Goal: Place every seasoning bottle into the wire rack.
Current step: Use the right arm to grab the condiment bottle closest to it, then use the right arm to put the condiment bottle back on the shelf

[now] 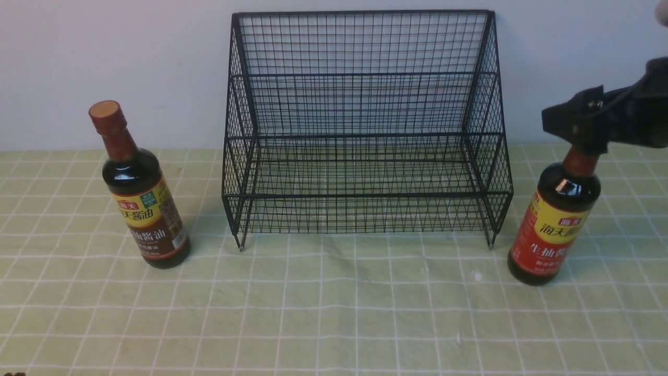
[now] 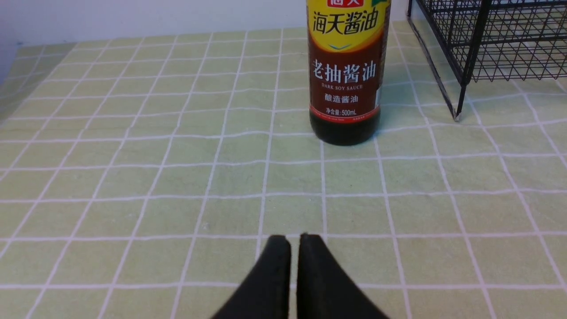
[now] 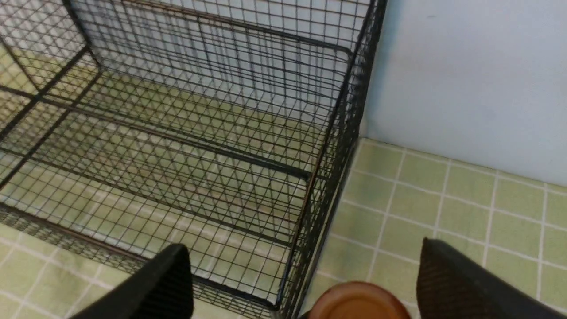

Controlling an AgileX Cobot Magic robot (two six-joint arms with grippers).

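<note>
Counter [image 1: 334,313] holding wire rack [image 1: 365,130], right hand [image 1: 576,125] spread wide around cap [image 3: 359,301] of red-label soy sauce bottle [image 1: 553,224] beside rack, not gripping, left hand [image 2: 294,241] clenched empty, dark soy sauce bottle [image 2: 344,79] upright ahead of it.

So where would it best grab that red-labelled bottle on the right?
Probably the slim neck just under the cap, approached level from the right, away from the wire rack. The red-labelled bottle stands upright, and its body looks wide by comparison. The open right end effector straddles the cap.
</note>
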